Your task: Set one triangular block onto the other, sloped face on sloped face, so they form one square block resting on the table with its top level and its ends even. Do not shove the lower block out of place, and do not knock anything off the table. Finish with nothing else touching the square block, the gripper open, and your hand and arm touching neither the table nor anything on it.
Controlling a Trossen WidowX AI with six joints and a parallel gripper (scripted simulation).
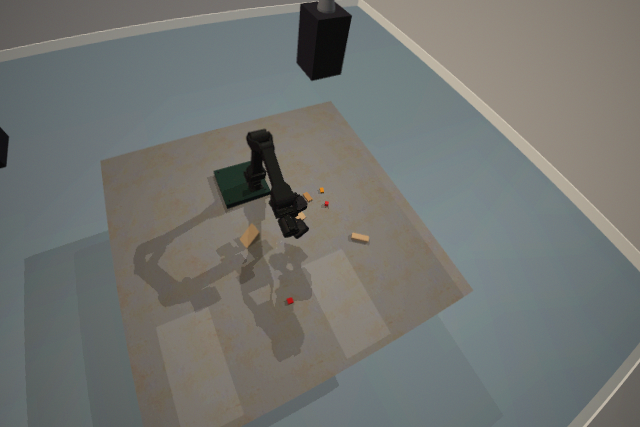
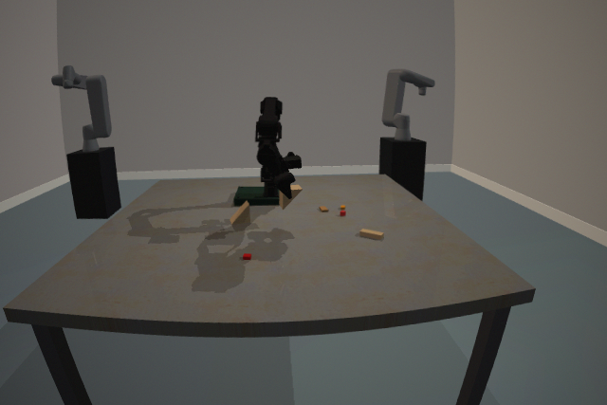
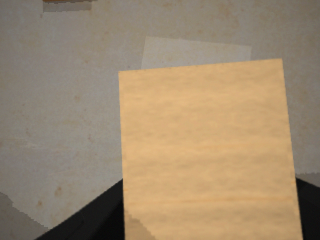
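Note:
One tan triangular block [image 1: 250,235] [image 2: 240,215] rests on the table, its sloped face showing, left of the arm's hand in the top and exterior views. It is not in the wrist view. My gripper [image 1: 299,217] [image 3: 199,181] is shut on the other tan triangular block [image 1: 301,216] [image 2: 284,198] [image 3: 207,135], holding it above the table, to the right of the resting block. The held block's flat rectangular face fills the lower middle of the wrist view, with a dark finger on each side. The near finger and hand hide much of it in the top and exterior views.
Right of the hand are a small brown block [image 1: 307,197] [image 2: 323,209], an orange cube [image 1: 321,190] [image 2: 342,207], a red cube [image 1: 326,203] [image 2: 342,212] and a long tan block [image 1: 360,237] [image 2: 371,234]. Another red block [image 1: 290,300] [image 2: 247,256] lies nearer the front.

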